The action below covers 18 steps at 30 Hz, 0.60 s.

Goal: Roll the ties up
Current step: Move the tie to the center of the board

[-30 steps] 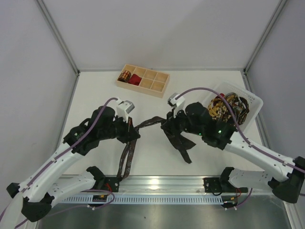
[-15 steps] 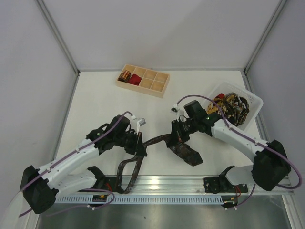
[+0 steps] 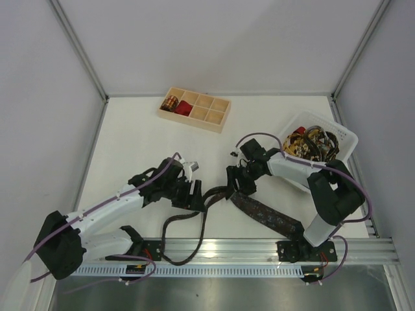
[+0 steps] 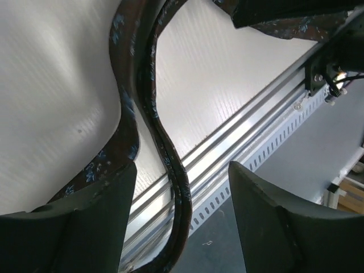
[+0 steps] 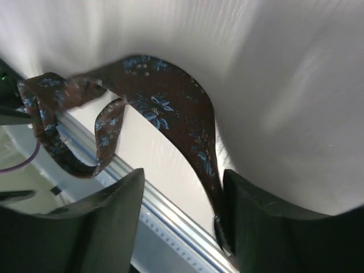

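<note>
One brown tie [image 3: 262, 210] on table [image 3: 142, 142]

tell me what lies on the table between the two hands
A stretch of the dark brown tie runs across the gap from the left hand to the right hand. The top external view shows it best.
</note>
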Available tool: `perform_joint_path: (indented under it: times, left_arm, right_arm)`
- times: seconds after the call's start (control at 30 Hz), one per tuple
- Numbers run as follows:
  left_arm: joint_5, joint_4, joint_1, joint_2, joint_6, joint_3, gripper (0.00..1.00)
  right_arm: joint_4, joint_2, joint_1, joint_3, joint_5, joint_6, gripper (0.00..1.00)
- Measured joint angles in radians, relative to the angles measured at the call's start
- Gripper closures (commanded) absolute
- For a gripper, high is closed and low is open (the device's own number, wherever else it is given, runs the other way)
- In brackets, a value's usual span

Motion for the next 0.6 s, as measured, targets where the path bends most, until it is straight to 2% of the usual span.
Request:
perform_joint_path:
  times: [0.07,0.1,0.13,0.23,0.33,0.57,0.6]
  left_arm:
    - [-0.038,-0.029,0.0,-0.013,0.013,0.037,0.28]
    - [-0.059,-0.041,0.001,-0.021,0.024,0.066,0.1]
    - [-0.083,-0.051,0.001,-0.03,0.041,0.098,0.0]
    - [-0.142,-0.064,0.001,-0.063,0.063,0.181,0.0]
    - [-0.188,-0.059,0.001,-0.13,0.071,0.2,0.0]
    - [-0.248,-0.047,0.001,-0.304,0.057,0.138,0.04]
    - [-0.251,-0.045,0.001,-0.318,0.055,0.132,0.05]
  right_arm:
    - [-0.009,0.0,-0.002,0.02,0.034,-0.007,0.33]
    - [-0.013,0.0,-0.003,0.032,0.053,-0.011,0.32]
    - [-0.022,0.0,-0.005,0.045,0.074,-0.014,0.32]
    - [-0.052,-0.016,-0.009,0.079,0.156,-0.023,0.3]
    - [-0.08,-0.071,-0.031,0.108,0.254,-0.013,0.29]
    - [-0.07,-0.198,-0.246,0.164,0.569,0.105,0.44]
    - [-0.064,-0.207,-0.267,0.165,0.618,0.114,0.49]
